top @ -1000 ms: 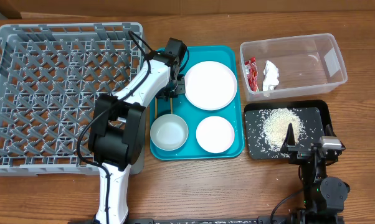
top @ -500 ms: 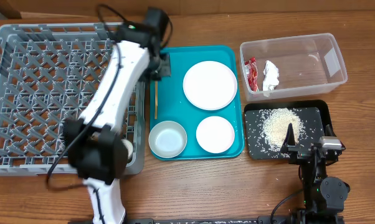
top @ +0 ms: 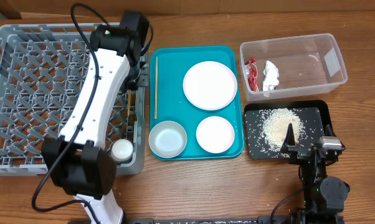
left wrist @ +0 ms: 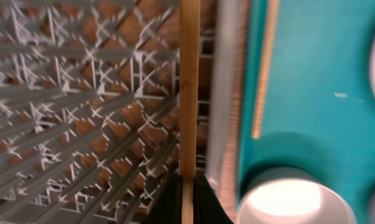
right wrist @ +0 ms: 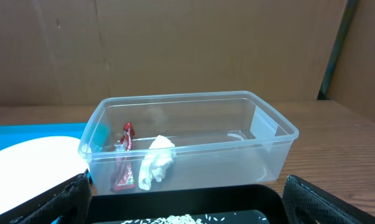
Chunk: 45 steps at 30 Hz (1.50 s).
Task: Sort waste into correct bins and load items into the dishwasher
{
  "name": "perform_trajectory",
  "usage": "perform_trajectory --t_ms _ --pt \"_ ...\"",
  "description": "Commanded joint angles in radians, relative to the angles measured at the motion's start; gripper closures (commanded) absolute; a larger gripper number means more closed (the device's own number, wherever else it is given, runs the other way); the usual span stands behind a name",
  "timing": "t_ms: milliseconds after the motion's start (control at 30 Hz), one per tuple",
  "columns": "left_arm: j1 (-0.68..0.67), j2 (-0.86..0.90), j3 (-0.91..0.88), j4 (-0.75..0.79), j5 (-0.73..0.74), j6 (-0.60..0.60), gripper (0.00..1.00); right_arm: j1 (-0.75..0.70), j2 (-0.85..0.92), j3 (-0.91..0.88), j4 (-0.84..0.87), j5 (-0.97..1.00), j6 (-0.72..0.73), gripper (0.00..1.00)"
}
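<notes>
My left gripper [top: 133, 84] is shut on a thin wooden chopstick [top: 130, 107] and holds it over the right edge of the grey dish rack [top: 69, 28]. In the left wrist view the chopstick [left wrist: 189, 93] runs straight out from the jaws [left wrist: 187, 199] above the rack lattice [left wrist: 81, 93]. A second chopstick [top: 155, 87] lies on the teal tray [top: 169, 62], with the large plate [top: 210, 85], small plate [top: 215, 134] and bowl [top: 168, 138]. A white cup [top: 121, 149] sits in the rack's corner. The red wrapper [top: 251, 73] and tissue [top: 271, 74] lie in the clear tub [top: 312, 46]. My right gripper [top: 309, 140] is open and empty.
The black tray [top: 315, 112] holds loose rice and lies in front of the clear tub, just under my right gripper. In the right wrist view the tub [right wrist: 262, 134] stands behind the black tray [right wrist: 187, 202]. The bowl [left wrist: 287, 196] sits close to the rack wall.
My left gripper has lifted one chopstick off the teal tray and swung left to the rack's right edge. The other chopstick stayed on the tray. The right arm has not moved.
</notes>
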Motion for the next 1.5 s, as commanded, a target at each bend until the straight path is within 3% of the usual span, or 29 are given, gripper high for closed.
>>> perform_trajectory --t_ms 0,67,100,233,300,500,733,833,1167,1367,1467 --pt "0.029 0.044 -0.077 0.043 -0.020 -0.057 0.96 -0.001 -0.008 -0.010 0.006 0.001 -0.004 0.00" --pt "0.031 0.051 -0.080 0.063 -0.011 -0.025 0.87 -0.001 -0.008 -0.010 0.006 0.001 -0.004 0.00" --pt "0.031 0.051 -0.079 0.074 0.010 0.021 0.72 -0.001 -0.008 -0.010 0.006 0.001 -0.004 0.00" --pt "0.000 0.050 -0.033 0.056 0.060 0.095 0.36 -0.001 -0.008 -0.010 0.006 0.001 -0.004 0.00" --pt "-0.026 0.050 -0.007 0.047 0.060 0.096 0.28 -0.001 -0.008 -0.010 0.006 0.001 -0.004 0.00" --pt "-0.139 0.064 -0.002 0.103 0.084 0.000 0.34 -0.001 -0.008 -0.010 0.006 0.001 -0.004 0.00" --pt "-0.190 0.193 -0.029 0.204 -0.104 -0.180 0.45 -0.001 -0.008 -0.010 0.006 0.001 -0.003 0.00" --pt "-0.172 0.298 -0.029 0.248 -0.103 -0.182 0.53 -0.001 -0.008 -0.010 0.006 0.001 -0.004 0.00" --pt "-0.142 0.452 -0.029 0.287 -0.040 -0.146 0.54 -0.001 -0.008 -0.010 0.006 0.001 -0.004 0.00" --pt "-0.142 0.477 -0.029 0.317 0.164 -0.039 0.74 -0.001 -0.008 -0.010 0.006 0.001 -0.004 0.00" --pt "-0.140 0.476 -0.012 0.299 0.185 -0.030 0.82 -0.001 -0.008 -0.010 0.006 0.001 -0.004 0.00"
